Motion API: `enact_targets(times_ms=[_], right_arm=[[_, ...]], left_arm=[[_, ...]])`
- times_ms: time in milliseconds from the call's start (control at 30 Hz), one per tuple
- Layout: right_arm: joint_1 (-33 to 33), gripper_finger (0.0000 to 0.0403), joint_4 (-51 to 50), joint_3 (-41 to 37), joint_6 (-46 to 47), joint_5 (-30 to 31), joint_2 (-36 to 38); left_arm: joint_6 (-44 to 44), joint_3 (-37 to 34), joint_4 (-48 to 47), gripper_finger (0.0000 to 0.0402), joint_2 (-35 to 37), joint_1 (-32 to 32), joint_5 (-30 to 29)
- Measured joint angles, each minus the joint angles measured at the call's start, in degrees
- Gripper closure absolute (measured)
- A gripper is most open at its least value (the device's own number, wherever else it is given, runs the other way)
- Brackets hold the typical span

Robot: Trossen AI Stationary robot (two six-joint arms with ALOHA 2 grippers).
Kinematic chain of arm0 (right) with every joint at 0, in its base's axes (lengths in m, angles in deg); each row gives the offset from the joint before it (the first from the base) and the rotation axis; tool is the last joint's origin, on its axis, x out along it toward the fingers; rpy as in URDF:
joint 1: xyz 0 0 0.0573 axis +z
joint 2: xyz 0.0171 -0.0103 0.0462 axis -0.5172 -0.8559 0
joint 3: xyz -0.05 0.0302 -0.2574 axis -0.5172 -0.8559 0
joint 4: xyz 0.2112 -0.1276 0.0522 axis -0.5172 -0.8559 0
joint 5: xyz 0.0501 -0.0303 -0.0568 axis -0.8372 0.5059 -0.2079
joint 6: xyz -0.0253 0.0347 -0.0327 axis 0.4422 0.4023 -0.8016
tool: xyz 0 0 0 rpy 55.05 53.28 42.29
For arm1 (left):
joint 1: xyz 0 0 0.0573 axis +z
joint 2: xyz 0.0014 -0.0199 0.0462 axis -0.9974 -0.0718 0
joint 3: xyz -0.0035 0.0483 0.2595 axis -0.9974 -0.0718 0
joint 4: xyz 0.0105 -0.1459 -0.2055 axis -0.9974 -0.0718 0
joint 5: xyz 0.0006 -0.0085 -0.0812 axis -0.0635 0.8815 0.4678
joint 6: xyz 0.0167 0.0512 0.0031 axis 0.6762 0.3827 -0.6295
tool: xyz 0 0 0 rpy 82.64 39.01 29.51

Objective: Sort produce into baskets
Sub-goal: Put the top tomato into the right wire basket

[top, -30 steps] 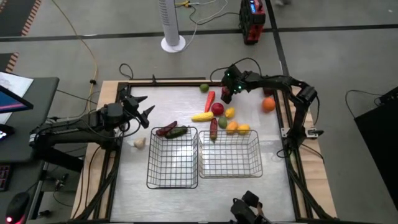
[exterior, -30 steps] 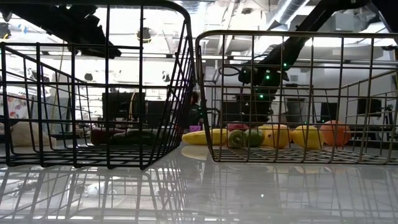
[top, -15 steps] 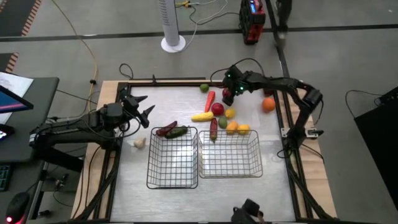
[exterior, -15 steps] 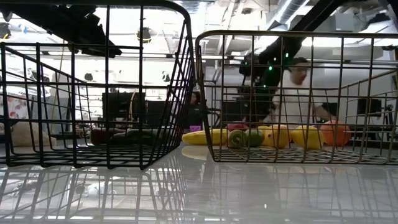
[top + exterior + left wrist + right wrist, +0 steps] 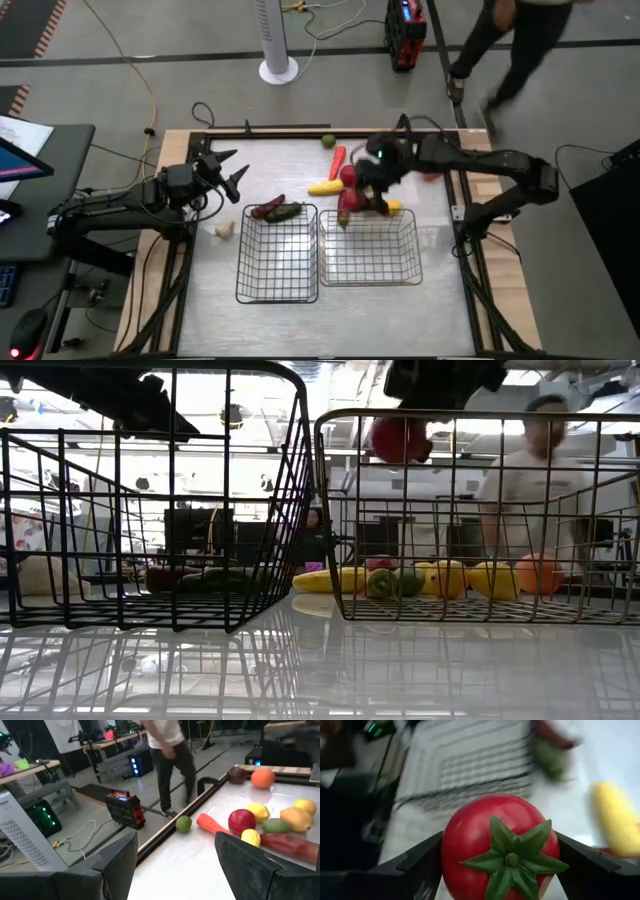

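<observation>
Tomato (image 5: 500, 845), toy, round, red with green calyx: we hold it clamped between the right gripper (image 5: 500, 870) fingers, raised over the produce pile just behind the right basket (image 5: 368, 250). We judge it light, rigid, smooth; grip across its widest girth. Left gripper (image 5: 228, 172) waits, fingers apart, beside the left basket (image 5: 278, 262).

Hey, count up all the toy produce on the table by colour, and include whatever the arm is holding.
Red produce: 3, counting the tomato in the right pincer
Maroon produce: 2
Yellow produce: 4
Green produce: 3
Orange produce: 1
Dark purple produce: 1
Whitish garlic: 1
Total: 15
The left pincer is open and holds nothing.
</observation>
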Motion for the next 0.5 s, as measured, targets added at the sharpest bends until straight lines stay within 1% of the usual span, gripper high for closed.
enact_targets(times_ms=[100,233,333,433,500], right_arm=[[6.1,0.0049,-1.9,0.0,2.5,1.0,-0.6],[11.6,0.0048,-2.4,0.0,9.1,10.8,-2.4],[13.1,0.004,-4.1,0.0,11.7,14.2,-2.5],[13.2,0.0027,-4.1,0.0,13.4,16.0,-1.9],[13.0,0.0018,-4.2,0.0,13.9,16.1,-1.5]], left_arm=[[0.9,0.0,0.0,0.0145,0.0,0.0,0.0],[1.0,0.0,0.0,0.0145,0.0,0.0,0.0],[1.0,0.0,0.0,0.0145,0.0,0.0,0.0],[1.0,0.0,0.0,0.0145,0.0,0.0,0.0],[1.0,0.0,0.0,0.0145,0.0,0.0,0.0]])
